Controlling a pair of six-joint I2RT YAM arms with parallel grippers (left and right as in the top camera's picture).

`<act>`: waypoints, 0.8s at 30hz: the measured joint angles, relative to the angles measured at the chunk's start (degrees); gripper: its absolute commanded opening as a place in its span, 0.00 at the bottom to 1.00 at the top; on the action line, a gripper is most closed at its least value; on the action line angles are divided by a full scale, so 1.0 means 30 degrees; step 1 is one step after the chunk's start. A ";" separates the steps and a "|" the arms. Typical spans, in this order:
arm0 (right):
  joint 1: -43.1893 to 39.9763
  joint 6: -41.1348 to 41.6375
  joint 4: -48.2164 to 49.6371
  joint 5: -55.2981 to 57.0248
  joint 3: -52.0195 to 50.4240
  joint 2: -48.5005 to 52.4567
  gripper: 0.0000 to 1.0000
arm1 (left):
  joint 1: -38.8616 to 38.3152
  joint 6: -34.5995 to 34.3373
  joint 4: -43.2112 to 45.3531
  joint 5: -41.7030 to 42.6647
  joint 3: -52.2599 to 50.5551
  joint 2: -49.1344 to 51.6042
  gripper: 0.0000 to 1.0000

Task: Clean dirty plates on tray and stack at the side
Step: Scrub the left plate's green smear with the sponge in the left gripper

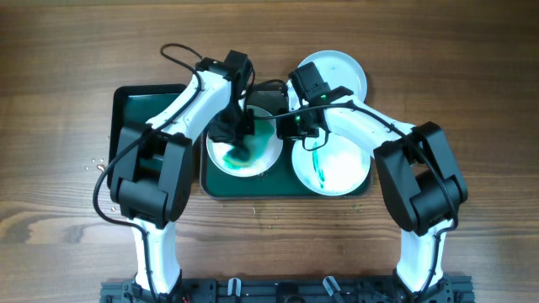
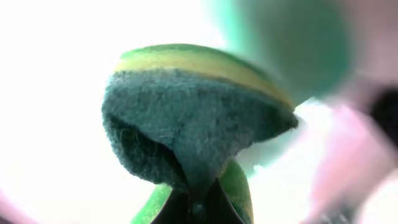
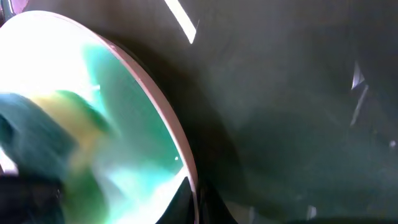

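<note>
Two plates lie on the large dark green tray (image 1: pixel 221 187). The left plate (image 1: pixel 257 162) has a broad teal smear. The right plate (image 1: pixel 341 168) has a teal streak. A third white plate (image 1: pixel 341 71) lies across the tray's back edge. My left gripper (image 1: pixel 237 135) is shut on a green and yellow sponge (image 2: pixel 186 118) and presses it on the left plate. My right gripper (image 1: pixel 285 126) is shut on that plate's right rim (image 3: pixel 166 121), with the rim between its fingertips (image 3: pixel 194 208).
A smaller green tray with a black rim (image 1: pixel 139 105) lies at the left, partly under my left arm. The wooden table (image 1: pixel 67 219) surrounds both trays. The dark tray floor (image 3: pixel 298 124) fills the right of the right wrist view.
</note>
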 measured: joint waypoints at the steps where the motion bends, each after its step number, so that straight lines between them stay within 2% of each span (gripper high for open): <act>1: 0.0000 0.0000 -0.0015 0.0000 0.0000 0.0000 0.04 | -0.0015 0.0357 0.0284 0.0954 0.0000 0.0000 0.04; 6: 0.0000 0.0007 -0.0022 0.0015 0.0000 0.0000 0.04 | -0.0168 0.1515 0.2659 0.4087 0.0000 0.0000 0.04; 12: -0.0022 0.0015 -0.0022 0.0073 0.0000 0.0000 0.04 | -0.0168 0.1858 0.5661 0.3351 -0.0029 0.0015 0.04; 17: -0.0022 0.0007 -0.0015 0.0073 0.0000 0.0000 0.04 | -0.0182 0.1639 0.5566 0.0007 -0.0029 0.0022 0.04; 24: 0.0022 0.0007 0.0015 0.0058 0.0000 0.0000 0.04 | -0.0262 -0.1479 0.3155 -0.6229 0.0095 0.0022 0.04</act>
